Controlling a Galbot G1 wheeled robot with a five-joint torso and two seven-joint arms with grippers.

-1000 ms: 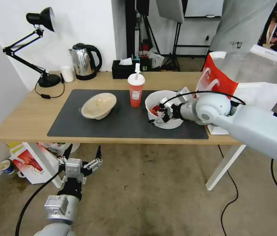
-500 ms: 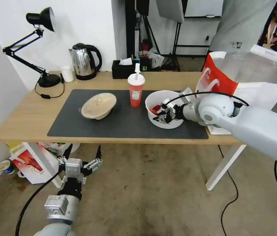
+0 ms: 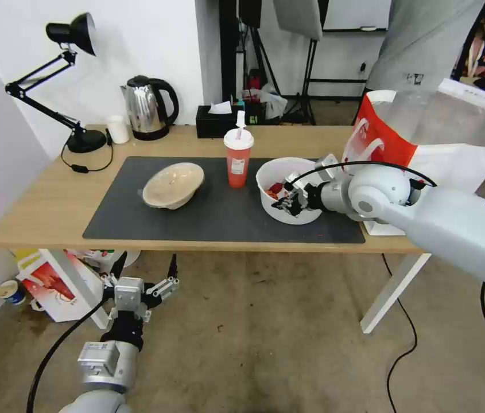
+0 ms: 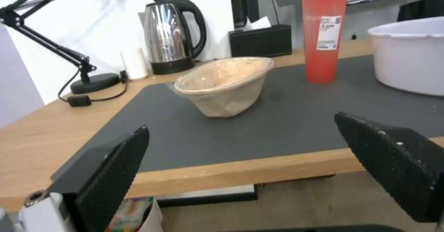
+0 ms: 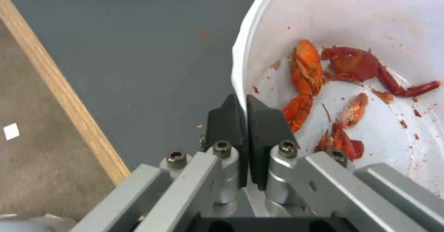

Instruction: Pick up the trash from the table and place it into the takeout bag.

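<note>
Crayfish shells (image 5: 324, 72) lie red in the bottom of the wide white bowl (image 3: 271, 175), which sits on the dark grey mat (image 3: 208, 212) toward the table's (image 3: 41, 212) right end. The right gripper (image 3: 289, 202) has its two black pads (image 5: 231, 121) pinched tight on the bowl's near rim, one pad outside the wall and one inside. At nine o'clock from the bowl, just beside it, stands the red lidded straw cup (image 3: 237, 158), and farther the same way the shallow beige bowl (image 3: 173, 183) rests tilted on the mat. At three o'clock from the white bowl the takeout bag (image 3: 420, 132) stands with its foil-lined mouth wide. Down at seven o'clock, below the table's front edge, the left gripper (image 3: 142, 275) hangs over the floor with its fingers (image 4: 393, 159) spread apart, holding nothing.
</note>
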